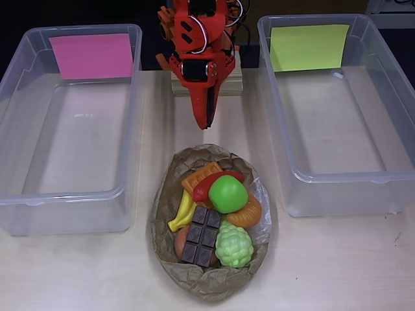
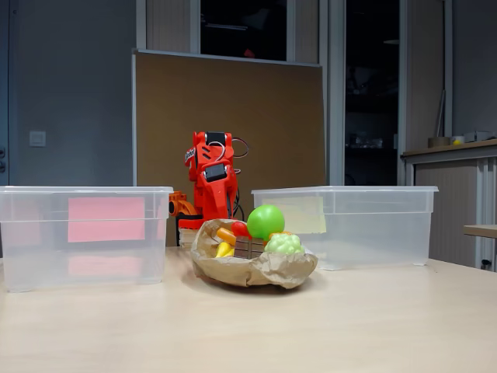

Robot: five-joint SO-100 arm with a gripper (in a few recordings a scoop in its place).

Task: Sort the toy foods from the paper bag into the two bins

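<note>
End effector (image 1: 206, 120), apparently closed and empty, hangs behind the paper bag (image 1: 194, 278) between 2 bins (image 1: 78, 201).

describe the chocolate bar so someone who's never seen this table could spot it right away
In the overhead view, find the crumpled brown paper bag on the table between the two clear bins. The chocolate bar lies in its lower left part, right of the yellow bananas and left of the pale green grapes. It is the only dark brown, flat piece, scored into squares.

Orange SO-100 arm (image 1: 198, 58): black servo blocks, white/red cables up top, pointed orange fingers (image 1: 206, 113).
</note>
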